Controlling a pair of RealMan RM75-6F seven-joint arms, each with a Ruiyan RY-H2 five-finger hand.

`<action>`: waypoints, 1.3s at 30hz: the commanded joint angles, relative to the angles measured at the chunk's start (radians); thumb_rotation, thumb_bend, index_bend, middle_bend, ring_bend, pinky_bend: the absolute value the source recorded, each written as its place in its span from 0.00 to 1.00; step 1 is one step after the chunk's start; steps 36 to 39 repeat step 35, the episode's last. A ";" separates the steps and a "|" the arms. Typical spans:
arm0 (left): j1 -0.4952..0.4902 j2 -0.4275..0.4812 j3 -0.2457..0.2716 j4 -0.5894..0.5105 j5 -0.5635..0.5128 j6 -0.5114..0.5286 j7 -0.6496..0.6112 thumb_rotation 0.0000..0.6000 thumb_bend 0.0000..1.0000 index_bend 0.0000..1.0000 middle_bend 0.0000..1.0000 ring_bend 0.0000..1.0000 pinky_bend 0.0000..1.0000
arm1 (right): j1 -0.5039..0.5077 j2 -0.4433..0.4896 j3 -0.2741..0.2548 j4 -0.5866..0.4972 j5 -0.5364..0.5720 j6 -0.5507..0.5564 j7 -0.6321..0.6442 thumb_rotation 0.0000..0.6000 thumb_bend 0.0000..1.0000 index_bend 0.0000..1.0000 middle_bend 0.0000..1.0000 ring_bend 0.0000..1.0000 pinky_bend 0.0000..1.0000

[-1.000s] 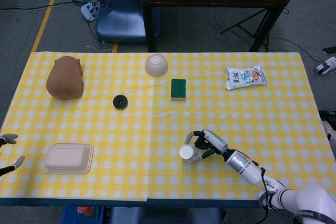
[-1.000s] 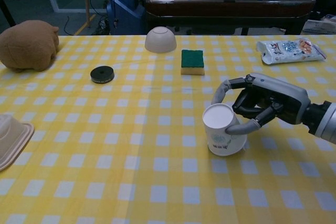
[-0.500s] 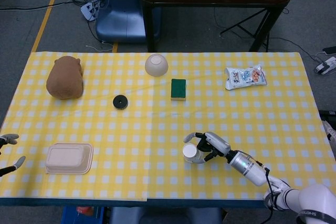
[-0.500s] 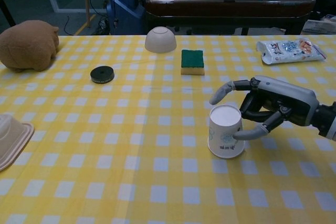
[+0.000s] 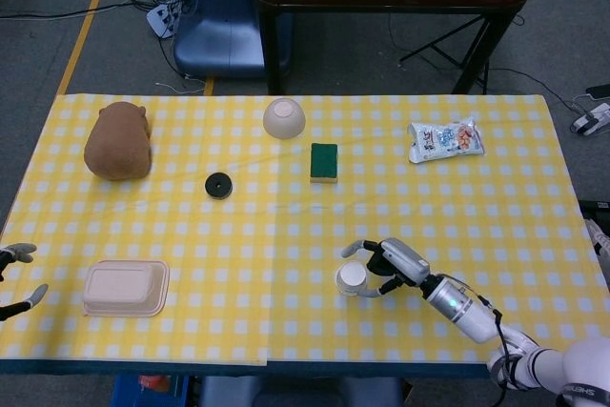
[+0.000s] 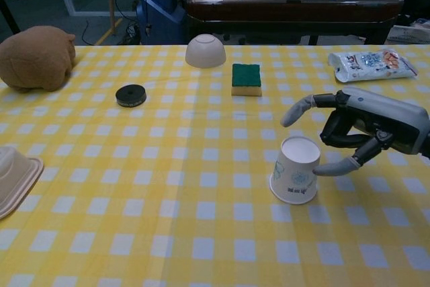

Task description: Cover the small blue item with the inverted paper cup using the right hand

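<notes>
Paper cup: the paper cup (image 6: 296,171) stands upside down on the worktop (image 6: 168,233), tilted slightly, toward 5 o'clock from the centre of the cloth in the head view (image 5: 353,279). The small blue item is not visible.
Right hand: the right hand (image 6: 366,129) sits at 3 o'clock of the cup; its fingers (image 6: 299,110) are spread, released, arching over and beside the cup. Whether a lower fingertip touches the cup wall, I cannot tell.
Left hand: the left hand (image 5: 13,278) shows only at the 9 o'clock edge, fingertips apart, holding nothing.
Nearby: green sponge (image 6: 246,78) at 12 o'clock of the cup; white bowl (image 6: 205,51) upside down beyond it.
Far: snack packet (image 6: 371,64) at 2 o'clock; black disc (image 6: 130,95), brown plush (image 6: 35,57) and a beige food box (image 5: 125,287) to the left.
</notes>
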 commanded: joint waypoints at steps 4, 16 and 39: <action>-0.002 -0.004 0.002 0.001 0.002 -0.003 0.009 1.00 0.22 0.39 0.43 0.37 0.49 | -0.074 0.132 0.050 -0.232 0.073 0.035 -0.500 1.00 0.02 0.36 1.00 1.00 1.00; -0.005 -0.017 0.029 -0.014 0.029 -0.009 0.095 1.00 0.22 0.39 0.43 0.37 0.49 | -0.240 0.358 0.104 -0.635 0.204 0.179 -1.213 1.00 0.07 0.41 0.59 0.56 0.71; 0.000 -0.064 0.072 0.016 0.077 -0.012 0.160 1.00 0.22 0.40 0.43 0.37 0.49 | -0.430 0.416 0.118 -0.543 0.181 0.362 -1.121 1.00 0.08 0.41 0.48 0.41 0.51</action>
